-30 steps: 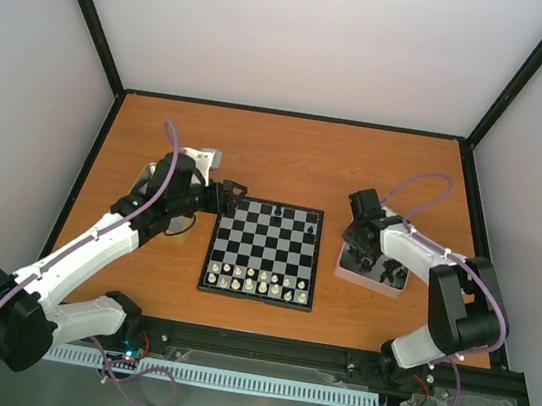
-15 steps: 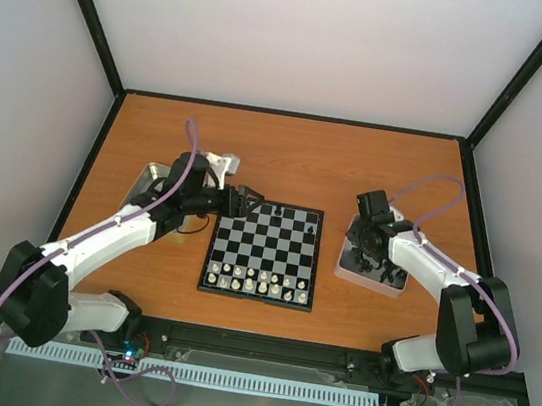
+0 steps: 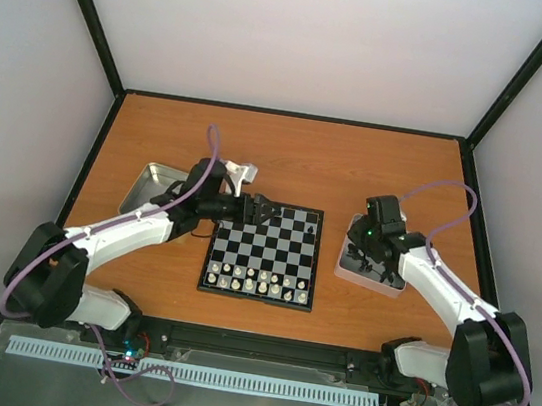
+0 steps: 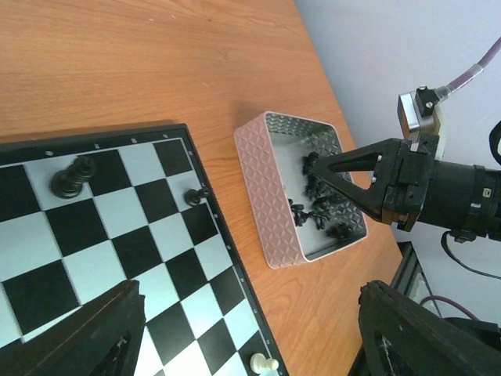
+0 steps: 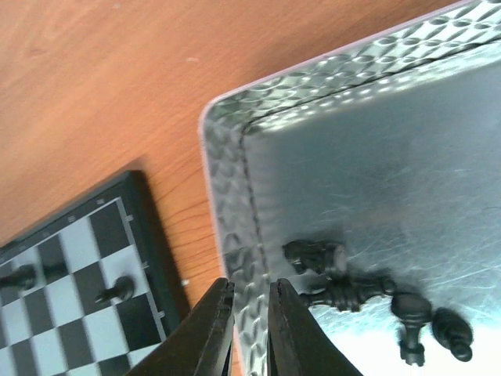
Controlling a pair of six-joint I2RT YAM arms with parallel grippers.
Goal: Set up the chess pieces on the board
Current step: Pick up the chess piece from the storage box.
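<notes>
Over the rim of the metal tray (image 5: 227, 204) at the right of the desk (image 3: 288, 155) hung the right end effector (image 5: 250, 286). Its fingers were pinched almost together, with only a slit between them and nothing seen in it. The loose black chessmen (image 5: 344, 291) lay on their sides on the tray floor, just beside the fingertips and toward the tray's interior. The nearest long one stretched crosswise to the fingers, roughly along the line on which they close. A pick-up would therefore probably call for a wider spread, a short shift inward and perhaps a turn of the wrist. The right arm was plainly the nearer to that supply. The left end effector (image 4: 249, 313), spread wide and empty, hovered over the far edge of the board (image 3: 265, 248), well apart from that tray. White chessmen (image 3: 261, 288) lined the board's near rows, while only two black pieces (image 4: 72, 176) stood near its far edge, leaving most of the black side to be placed. A second tray (image 3: 147, 184) sat at the left of the desk.
</notes>
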